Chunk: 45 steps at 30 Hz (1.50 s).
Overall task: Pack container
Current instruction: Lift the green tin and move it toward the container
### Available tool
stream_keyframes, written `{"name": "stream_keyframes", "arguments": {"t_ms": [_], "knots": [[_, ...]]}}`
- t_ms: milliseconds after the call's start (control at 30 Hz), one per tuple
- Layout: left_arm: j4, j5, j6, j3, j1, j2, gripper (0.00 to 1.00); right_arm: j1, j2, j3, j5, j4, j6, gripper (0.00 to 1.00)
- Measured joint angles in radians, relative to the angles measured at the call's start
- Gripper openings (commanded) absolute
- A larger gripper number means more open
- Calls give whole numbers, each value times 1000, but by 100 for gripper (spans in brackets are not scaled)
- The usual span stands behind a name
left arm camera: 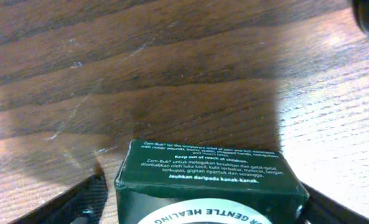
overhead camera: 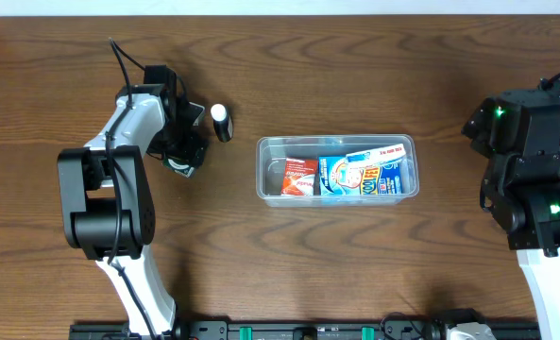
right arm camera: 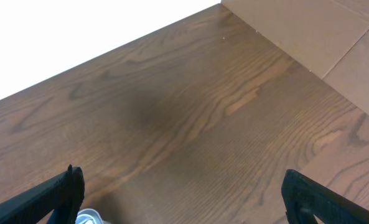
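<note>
now: left tool around a green box, tub part filled

near the left end of the dark wooden desk (overhead camera: 355,264), the left tool (overhead camera: 182,156) points down at a small dark green cardboard box (left arm camera: 209,171) printed with white text. from the left wrist camera, the box sits between the two black fingers (left arm camera: 88,202), one on either side of it. each finger is just beside a box wall, but i cannot tell whether they press on it or stand a little off. the box rests on the desk.

just beside that arm, toward the far edge, lies a small black cylinder with a white end (overhead camera: 222,123), apart from the tool.

the clear, shallow rectangular plastic tub with rounded corners (overhead camera: 336,140) stands about mid-desk, between the two arms and well apart from both. inside it, a red packet (overhead camera: 299,176) lies toward the left end, and blue and white packets (overhead camera: 364,175) fill the middle and right. a strip at the tub's left end is bare.

the right tool (right arm camera: 184,196) is at the right end of the desk. its jaws are spread wide, with nothing between them but bare wood.
</note>
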Motion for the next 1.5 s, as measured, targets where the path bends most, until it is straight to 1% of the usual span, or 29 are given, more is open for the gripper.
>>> {"name": "stream_keyframes", "arguments": {"t_ms": [33, 67, 233, 533, 733, 800, 833, 933, 1200, 1333, 1500], "knots": [[-3, -1, -2, 0, 0, 0, 63, 0, 0, 0, 0, 0, 0, 99], [-6, -2, -1, 0, 0, 0, 61, 0, 0, 0, 0, 0, 0, 99], [-10, -2, -23, 0, 1, 0, 61, 0, 0, 0, 0, 0, 0, 99], [-18, -2, -104, 0, 1, -2, 61, 0, 0, 0, 0, 0, 0, 99], [-76, -5, -183, 8, 1, -8, 60, 0, 0, 0, 0, 0, 0, 99], [-105, -5, -216, 18, 1, -26, 54, 0, 0, 0, 0, 0, 0, 99], [-110, -5, -228, 22, 1, -36, 53, 0, 0, 0, 0, 0, 0, 99], [-147, -5, -296, 51, 1, -108, 53, 0, 0, 0, 0, 0, 0, 99], [-206, 5, -488, 83, -26, -387, 53, 0, 0, 0, 0, 0, 0, 99], [-208, 69, -566, 83, -101, -499, 53, 0, 0, 0, 0, 0, 0, 99], [-171, 117, -635, 83, -254, -566, 53, 0, 0, 0, 0, 0, 0, 99]]}}
